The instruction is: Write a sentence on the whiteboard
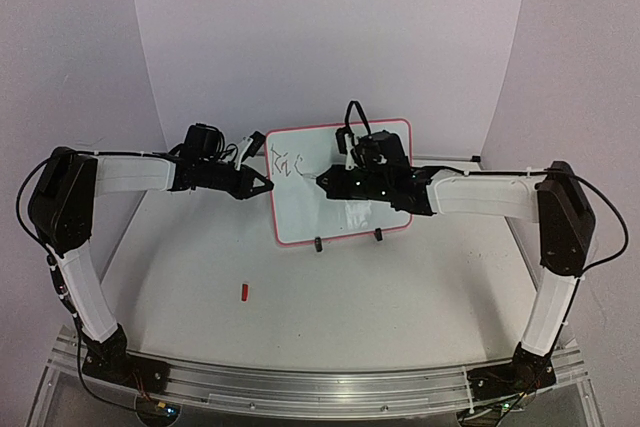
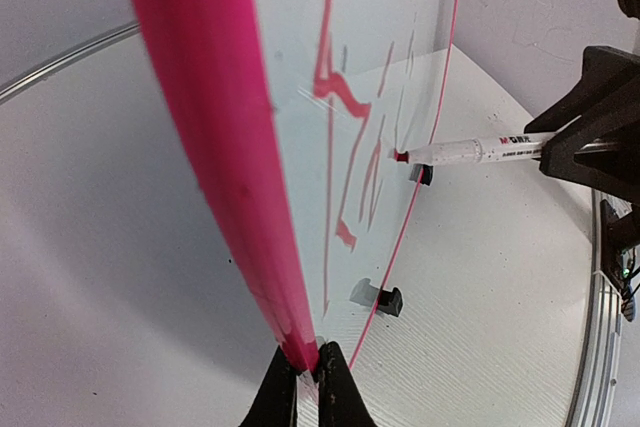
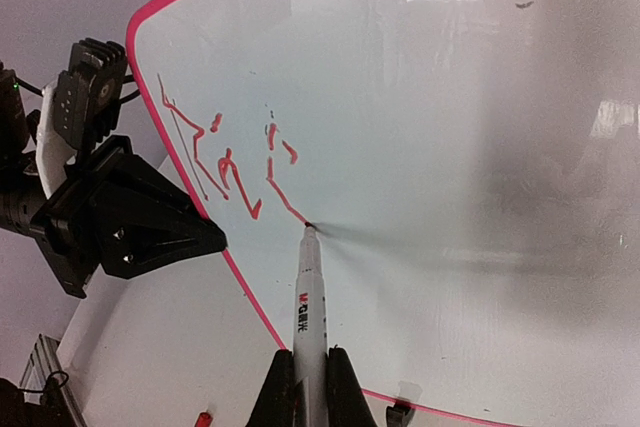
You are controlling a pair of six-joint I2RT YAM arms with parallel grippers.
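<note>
The whiteboard [image 1: 310, 212] stands upright on two black clip feet [image 1: 318, 244] at the table's middle. My left gripper [image 1: 268, 185] is shut on its pink left frame edge [image 2: 215, 147], the jaws pinching it [image 2: 312, 352]. My right gripper [image 1: 322, 181] is shut on a white marker [image 3: 308, 297], which also shows in the left wrist view [image 2: 470, 150]. The marker's tip touches the board at the end of a red stroke. The sentence [image 3: 230, 162] is a few red strokes at the board's upper left [image 1: 288, 162]. My right gripper [image 3: 310, 355] sits just in front of the board.
A small red marker cap [image 1: 245, 292] lies on the table in front of the left arm and shows in the right wrist view [image 3: 203, 417]. A flat white backdrop wall [image 1: 330, 37] stands behind the board. A metal rail [image 1: 320, 387] runs along the near edge.
</note>
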